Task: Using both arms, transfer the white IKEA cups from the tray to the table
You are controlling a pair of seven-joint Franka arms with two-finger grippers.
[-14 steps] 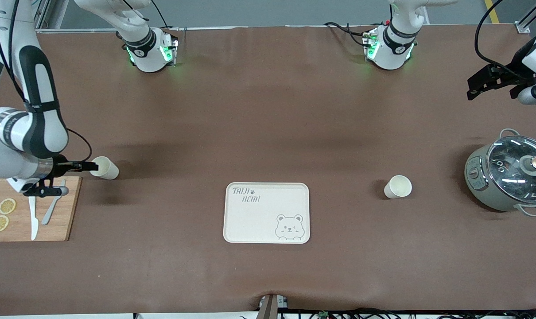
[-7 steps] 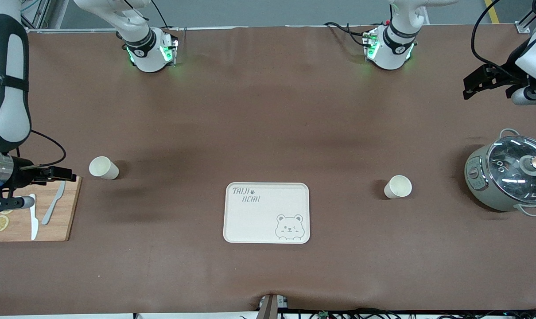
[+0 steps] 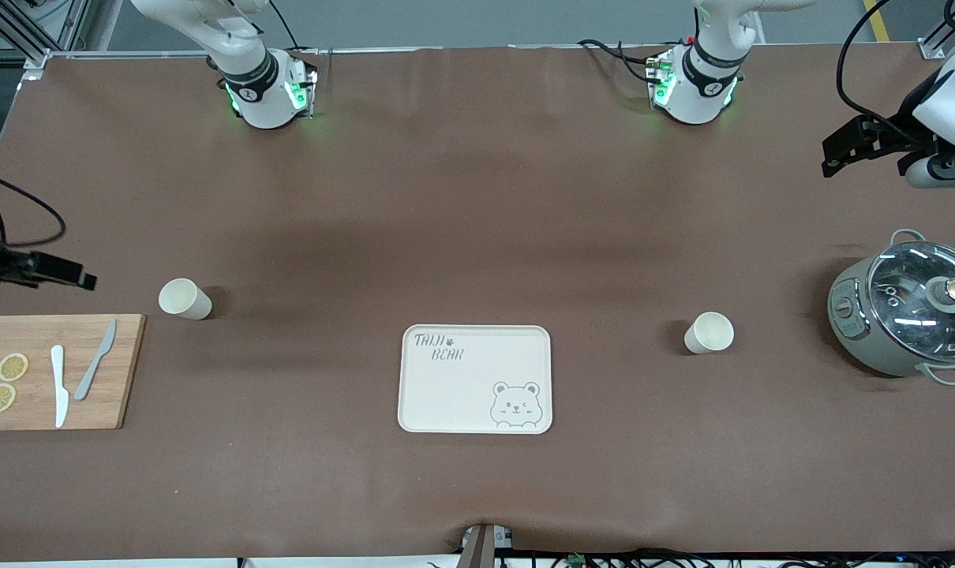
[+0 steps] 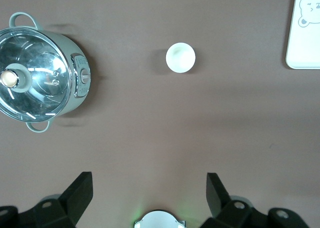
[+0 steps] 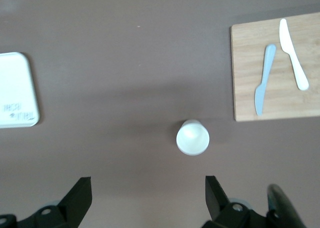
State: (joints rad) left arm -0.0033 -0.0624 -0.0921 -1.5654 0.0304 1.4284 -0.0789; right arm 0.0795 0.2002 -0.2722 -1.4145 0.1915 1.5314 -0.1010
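Observation:
Two white IKEA cups stand upright on the brown table. One cup (image 3: pixel 184 299) is beside the cutting board at the right arm's end, and shows in the right wrist view (image 5: pixel 192 137). The other cup (image 3: pixel 709 332) stands between the bear tray and the pot, and shows in the left wrist view (image 4: pixel 180 57). My right gripper (image 3: pixel 85 280) is open and empty, raised over the table's edge near the board, apart from its cup; its own view (image 5: pixel 147 193) shows the jaws wide. My left gripper (image 3: pixel 829 164) is open and empty, high over the table's end above the pot; its own view (image 4: pixel 149 188) shows the same.
A cream bear tray (image 3: pixel 475 339) lies mid-table, nearer the front camera than both cups. A wooden cutting board (image 3: pixel 122 371) holds two knives and lemon slices. A grey-green pot (image 3: pixel 856 331) with a glass lid stands at the left arm's end.
My right gripper has drawn back from the cup by the board, rising toward the table's end; the cup stays standing. My left gripper has hardly moved.

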